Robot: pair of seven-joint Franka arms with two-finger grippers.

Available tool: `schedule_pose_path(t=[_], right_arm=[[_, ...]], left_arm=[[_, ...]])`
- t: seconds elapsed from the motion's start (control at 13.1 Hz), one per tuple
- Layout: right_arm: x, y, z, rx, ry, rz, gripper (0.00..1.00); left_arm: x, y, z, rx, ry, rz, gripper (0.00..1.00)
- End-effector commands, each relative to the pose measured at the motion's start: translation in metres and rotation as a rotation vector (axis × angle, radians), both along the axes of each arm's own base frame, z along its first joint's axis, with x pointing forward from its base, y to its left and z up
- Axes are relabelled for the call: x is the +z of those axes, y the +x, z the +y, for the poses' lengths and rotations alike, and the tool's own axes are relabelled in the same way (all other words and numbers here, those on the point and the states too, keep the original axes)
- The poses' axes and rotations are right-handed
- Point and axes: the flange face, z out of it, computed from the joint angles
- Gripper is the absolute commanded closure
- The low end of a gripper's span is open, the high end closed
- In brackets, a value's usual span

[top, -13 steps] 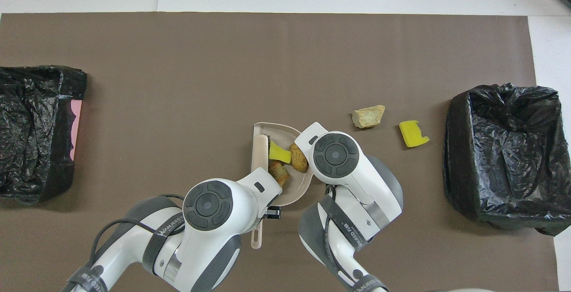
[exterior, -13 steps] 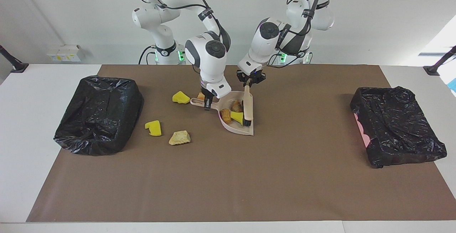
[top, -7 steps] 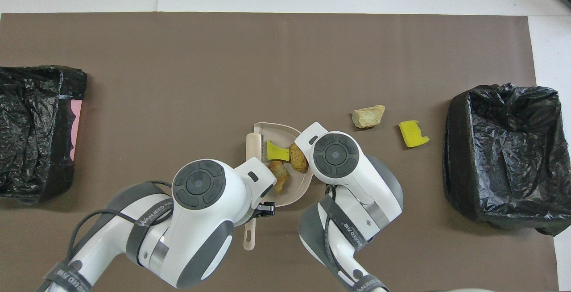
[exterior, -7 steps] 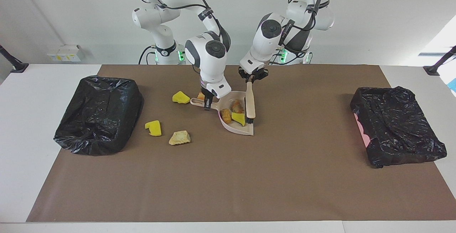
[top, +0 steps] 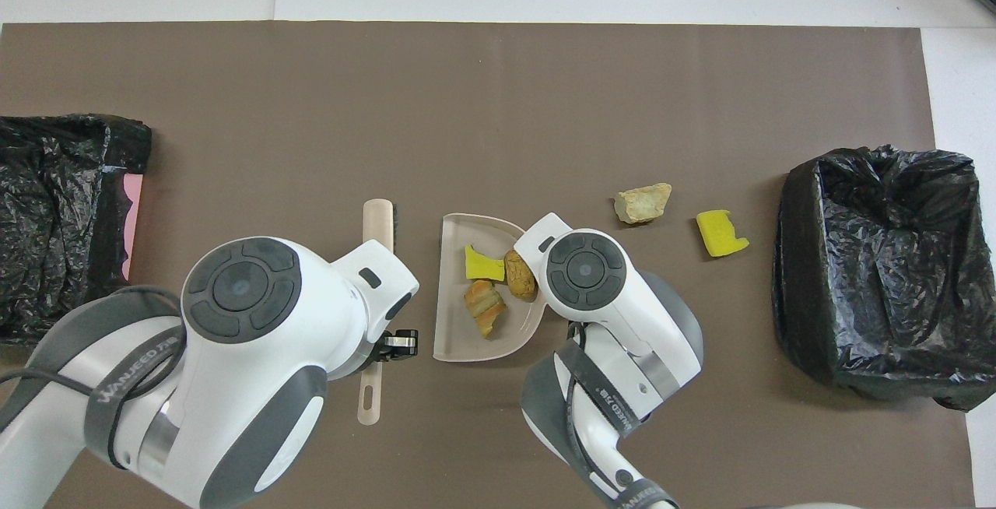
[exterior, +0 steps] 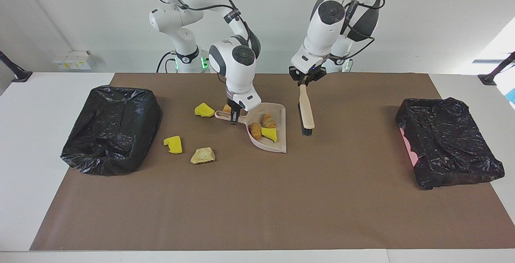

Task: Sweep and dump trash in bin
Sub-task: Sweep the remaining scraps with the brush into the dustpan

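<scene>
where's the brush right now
The brush hangs from the left gripper, lifted over the brown mat beside the dustpan, toward the left arm's end.

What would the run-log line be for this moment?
left gripper: shut on brush, raised beside dustpan | right gripper: shut on dustpan handle | dustpan: three scraps | loose scraps: four

so three scraps (exterior: 263, 127) sit in the dustpan (exterior: 277, 145) mid-table; the brush (exterior: 305, 112) hangs just beside it toward the left arm's end; four more scraps (exterior: 189, 138) lie between dustpan and one bin (exterior: 110, 128); other bin (exterior: 446, 142) at the left arm's end
</scene>
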Motion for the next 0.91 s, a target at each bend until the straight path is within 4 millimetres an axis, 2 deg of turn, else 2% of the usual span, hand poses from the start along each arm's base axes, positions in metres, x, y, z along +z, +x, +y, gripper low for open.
schedule_pose_path(t=[0.0, 0.15, 0.53, 0.84], right_arm=[[-0.009, 0.002, 0.003, 0.022, -0.019, 0.014, 1.00], [0.000, 0.011, -0.002, 0.017, -0.012, 0.003, 1.00], [0.035, 0.044, -0.042, 0.007, -0.011, 0.021, 1.00], [0.062, 0.067, -0.087, 0.020, -0.006, 0.033, 1.00]], left_arm=[[0.016, 0.013, 0.024, -0.017, 0.041, -0.022, 1.00], [0.014, 0.016, 0.031, -0.038, 0.041, -0.019, 1.00], [0.010, 0.011, 0.036, -0.037, 0.045, -0.009, 1.00], [-0.005, -0.029, 0.042, -0.043, 0.054, 0.003, 1.00]])
